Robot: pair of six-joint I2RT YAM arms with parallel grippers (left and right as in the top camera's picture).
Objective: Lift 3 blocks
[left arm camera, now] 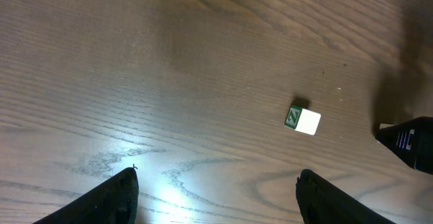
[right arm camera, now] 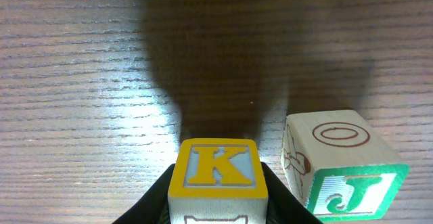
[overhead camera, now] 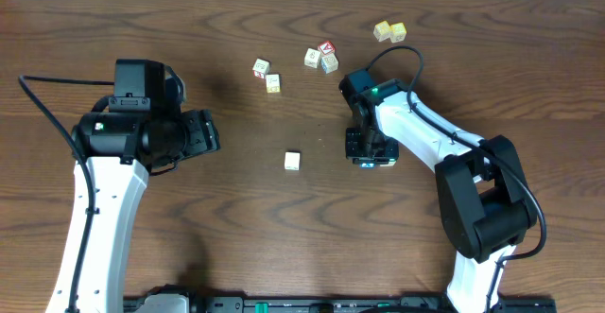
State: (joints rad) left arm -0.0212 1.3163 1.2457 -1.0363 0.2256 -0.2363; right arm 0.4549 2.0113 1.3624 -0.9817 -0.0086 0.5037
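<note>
Clamping my right gripper [right arm camera: 218, 200] on the yellow K block [right arm camera: 218, 166], just beside the green J block [right arm camera: 342, 173], light, stiff wood, I'd judge, best pinched across flat faces.

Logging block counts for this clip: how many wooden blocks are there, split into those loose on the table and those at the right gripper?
Loose on the table, other blocks: 8
Between the fingers of the right gripper, yellow K block: 1
Right beside it, green J block: 1
Total: 10
</note>
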